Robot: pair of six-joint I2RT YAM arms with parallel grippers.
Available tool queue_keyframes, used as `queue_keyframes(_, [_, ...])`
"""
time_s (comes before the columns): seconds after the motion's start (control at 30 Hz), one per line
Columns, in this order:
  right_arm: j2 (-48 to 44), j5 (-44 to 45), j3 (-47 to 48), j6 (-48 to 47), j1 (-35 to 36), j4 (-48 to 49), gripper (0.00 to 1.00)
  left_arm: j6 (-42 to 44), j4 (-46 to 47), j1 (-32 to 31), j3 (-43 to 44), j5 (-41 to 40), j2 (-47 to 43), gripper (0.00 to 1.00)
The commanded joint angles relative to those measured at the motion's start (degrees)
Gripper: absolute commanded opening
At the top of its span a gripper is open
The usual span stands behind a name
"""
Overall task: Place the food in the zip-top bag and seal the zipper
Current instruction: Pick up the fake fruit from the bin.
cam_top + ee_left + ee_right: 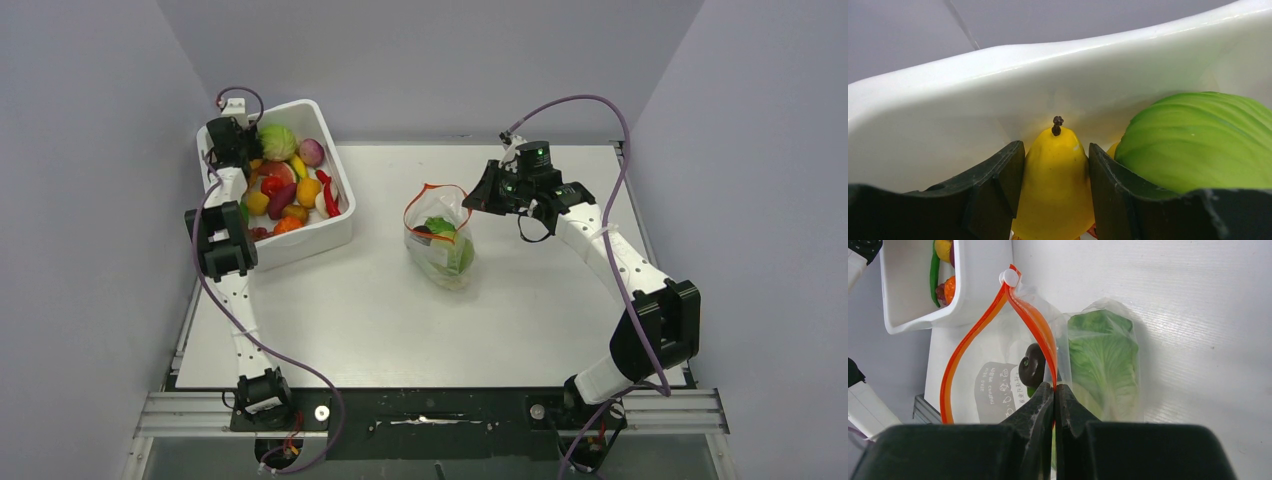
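Observation:
The clear zip-top bag (440,240) lies mid-table with its red-orange zipper (432,190) mouth gaping open. Green lettuce (1103,360) and a dark purple piece (1032,365) lie inside it. My right gripper (1054,390) is shut on the zipper strip (1034,322) at the mouth's near rim and holds it up. My left gripper (1055,160) is down in the white tub (330,135), its fingers closed on a yellow pear (1055,180) with a brown stem. A green cabbage (1198,140) sits right beside it. More food (290,190) fills the tub.
The white tub stands at the table's back left; its wall (998,90) rises close behind the pear. The zipper's white slider (1009,276) sits at the far end of the mouth. Grey walls enclose the table.

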Motion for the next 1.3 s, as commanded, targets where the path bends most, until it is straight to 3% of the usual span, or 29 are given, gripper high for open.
queue_keyframes(0.0, [-2.47,0.79,-0.08,-0.46,-0.32,1.62,0.0,-0.09,3.05,-1.17,-3.21,-0.06,-5.02,0.34])
queue_keyframes(0.47, [-6.27,-0.07,-4.91,-0.46,-0.42,4.51,0.0,-2.8,4.26,-2.39,-15.41,-4.78,-18.11,0.29])
queue_keyframes(0.87, [-9.95,-1.51,-8.26,0.27,-0.38,6.17,0.0,-5.52,-0.59,-3.54,-24.05,-8.43,-28.11,0.28])
queue_keyframes(1.27, [-12.72,-3.21,-11.1,3.57,-0.05,8.89,0.0,-9.91,-8.47,-6.0,-34.14,-3.04,-41.5,0.28])
